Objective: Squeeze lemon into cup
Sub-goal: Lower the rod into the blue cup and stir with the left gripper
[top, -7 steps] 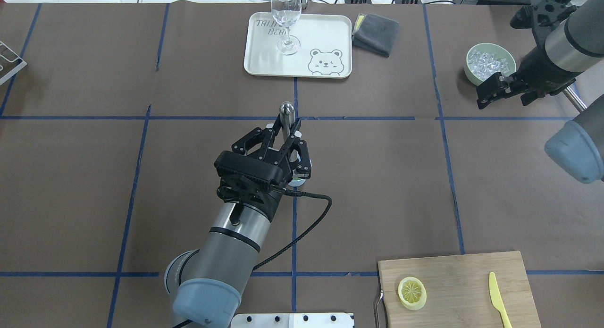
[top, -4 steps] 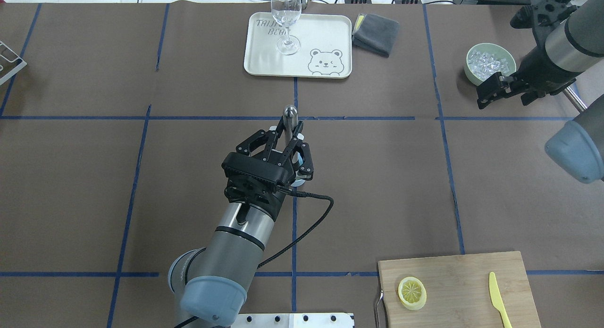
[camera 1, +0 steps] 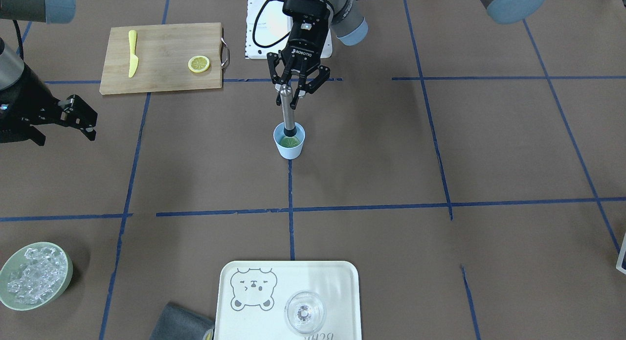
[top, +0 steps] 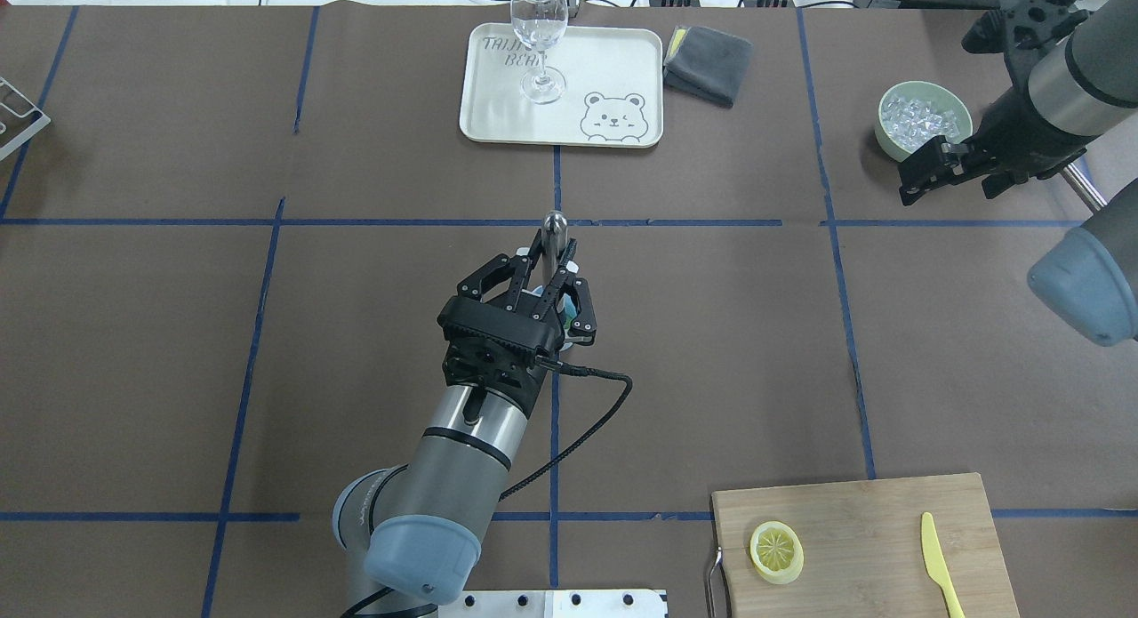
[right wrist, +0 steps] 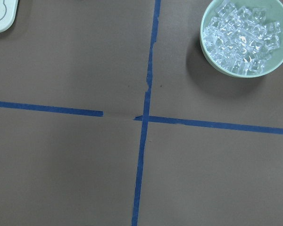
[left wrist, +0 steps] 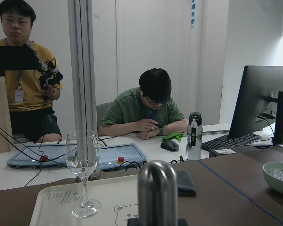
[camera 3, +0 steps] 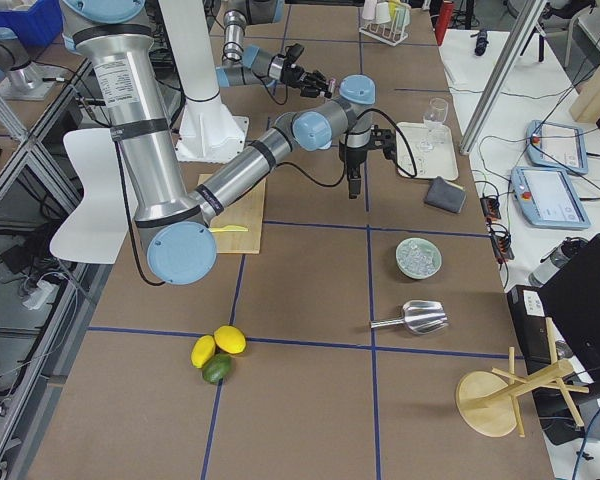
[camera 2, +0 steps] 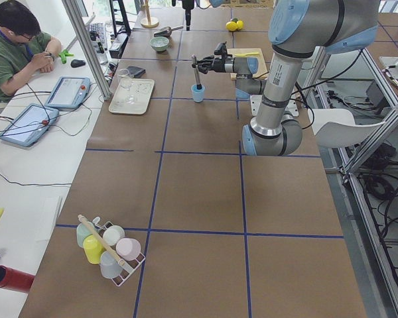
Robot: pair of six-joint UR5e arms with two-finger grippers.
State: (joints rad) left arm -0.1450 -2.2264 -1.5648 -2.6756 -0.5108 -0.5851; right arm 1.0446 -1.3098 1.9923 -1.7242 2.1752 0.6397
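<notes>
your left gripper (camera 1: 291,96) is clamped on the upright metal rod (camera 1: 288,117), whose tip is coming down at the cup's mouth, still above the lemon slice (camera 1: 289,143); right gripper (camera 1: 87,122), jaws apart, sits well away.

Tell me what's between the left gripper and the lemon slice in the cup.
A metal rod: the left gripper clamps its top, and its lower end is at the cup's mouth, still above the lemon slice. The front-facing view shows it.
</notes>
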